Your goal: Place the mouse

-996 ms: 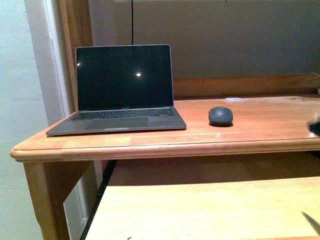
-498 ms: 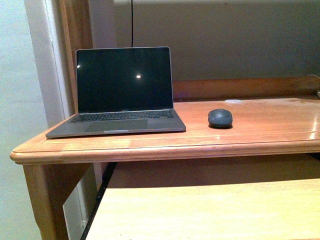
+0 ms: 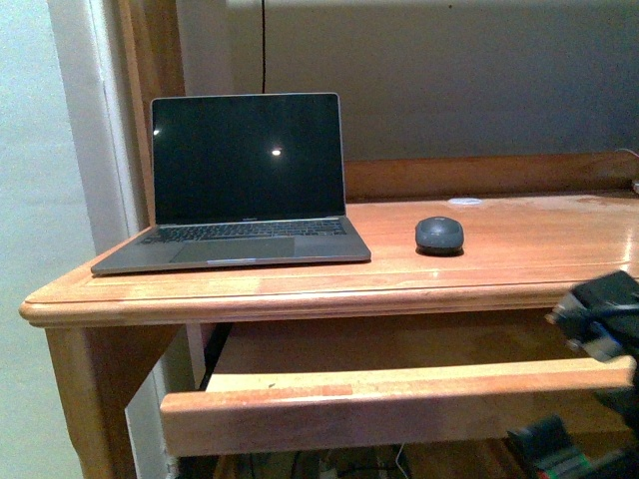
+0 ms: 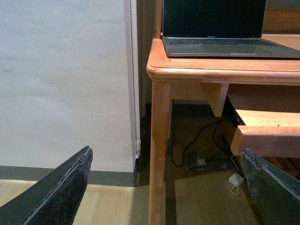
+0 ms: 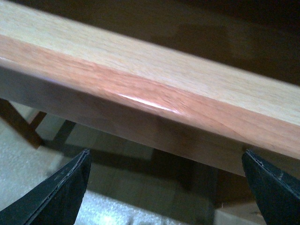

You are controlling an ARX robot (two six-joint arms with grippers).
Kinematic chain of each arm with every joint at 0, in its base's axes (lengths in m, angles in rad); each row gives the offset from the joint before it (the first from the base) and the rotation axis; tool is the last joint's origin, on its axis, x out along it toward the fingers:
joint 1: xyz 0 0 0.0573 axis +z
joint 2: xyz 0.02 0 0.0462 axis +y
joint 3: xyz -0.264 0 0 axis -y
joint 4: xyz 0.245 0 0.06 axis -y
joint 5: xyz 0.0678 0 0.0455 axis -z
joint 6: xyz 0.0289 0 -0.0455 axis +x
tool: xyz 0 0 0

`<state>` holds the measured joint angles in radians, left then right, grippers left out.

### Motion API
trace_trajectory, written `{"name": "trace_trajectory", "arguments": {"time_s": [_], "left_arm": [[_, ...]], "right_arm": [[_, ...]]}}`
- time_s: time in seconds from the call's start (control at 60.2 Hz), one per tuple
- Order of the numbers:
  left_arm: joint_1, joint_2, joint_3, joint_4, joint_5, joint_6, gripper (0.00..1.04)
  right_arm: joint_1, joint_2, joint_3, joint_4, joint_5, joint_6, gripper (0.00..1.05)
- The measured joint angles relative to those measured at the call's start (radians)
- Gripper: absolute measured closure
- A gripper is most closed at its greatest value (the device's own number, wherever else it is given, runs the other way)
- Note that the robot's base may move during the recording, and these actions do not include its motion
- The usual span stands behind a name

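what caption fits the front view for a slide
Mouse resting on the desk right of the open laptop, pull-out shelf below, right gripper at its end.

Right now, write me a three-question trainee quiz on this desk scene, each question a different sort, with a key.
1. True or false: the mouse lies on the desk top, apart from the laptop.
2. The small white disc sits: A) behind the mouse, B) on the laptop keyboard, C) on the pull-out shelf.
3. Fill in: the right end effector is open and holds ____.

Key: 1 true; 2 A; 3 nothing.
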<state>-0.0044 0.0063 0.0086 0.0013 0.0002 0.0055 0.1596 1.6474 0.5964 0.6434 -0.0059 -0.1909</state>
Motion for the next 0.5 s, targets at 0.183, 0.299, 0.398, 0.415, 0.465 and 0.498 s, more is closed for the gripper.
{"name": "trace_trajectory", "arguments": {"time_s": [0.183,0.299,0.398,0.415,0.465,0.498], "left_arm": [[0.000,0.000,0.000,0.000,0.000,0.000,0.08],[0.000,0.000,0.000,0.000,0.000,0.000,0.08],[0.000,0.000,0.000,0.000,0.000,0.000,0.08],[0.000,0.000,0.000,0.000,0.000,0.000,0.08],[0.000,0.000,0.000,0.000,0.000,0.000,0.08],[0.000,0.000,0.000,0.000,0.000,0.000,0.08]], "right_arm": [[0.083,0.172,0.240,-0.064,0.137,0.044,0.07],[0.127,0.255,0.372,-0.130,0.247,0.078,0.07],[0.154,0.275,0.423,-0.171,0.323,0.150,0.07],[0.153,0.275,0.423,-0.171,0.322,0.151,0.07],[0.151,0.262,0.419,-0.171,0.312,0.172,0.07],[0.145,0.248,0.407,-0.171,0.295,0.185,0.07]]}}
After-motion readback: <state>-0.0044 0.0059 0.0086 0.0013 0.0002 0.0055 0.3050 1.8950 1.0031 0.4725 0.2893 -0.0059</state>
